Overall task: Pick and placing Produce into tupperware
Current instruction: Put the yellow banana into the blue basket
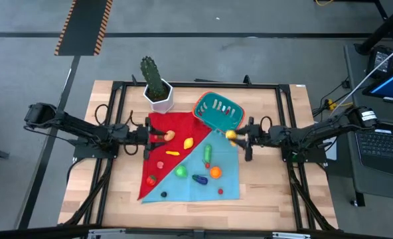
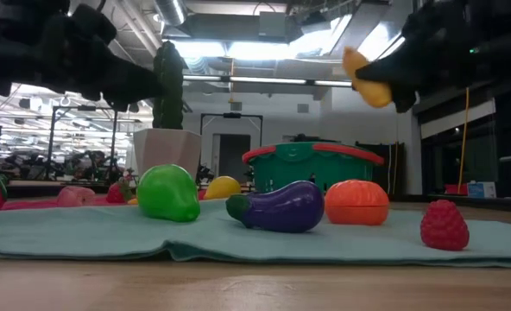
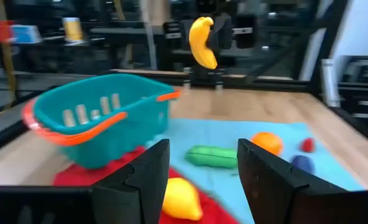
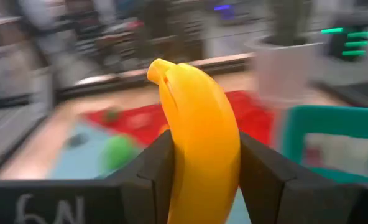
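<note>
Right wrist view is showing the right gripper [image 4: 201,180] clamping a yellow banana [image 4: 199,146] between its fingers, hanging in the air just beside the teal tub [image 1: 219,110], which is sitting at the cloth's [image 1: 216,189] far edge near the cactus [image 1: 153,76]. The left gripper [image 3: 199,180] is hovering open and empty above the cloth's red part, over a yellow fruit [image 3: 179,198]. The cucumber [image 3: 212,155], orange [image 2: 356,202], eggplant [image 2: 277,207] and other produce are lying scattered on the cloth.

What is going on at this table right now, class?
The right gripper is shut on a yellow toy banana, holding it in the air beside the teal tub. The left gripper hangs open over the red cloth, holding nothing. Other toy produce, such as the eggplant, the orange and the green pear, lies on the cloths.
</note>
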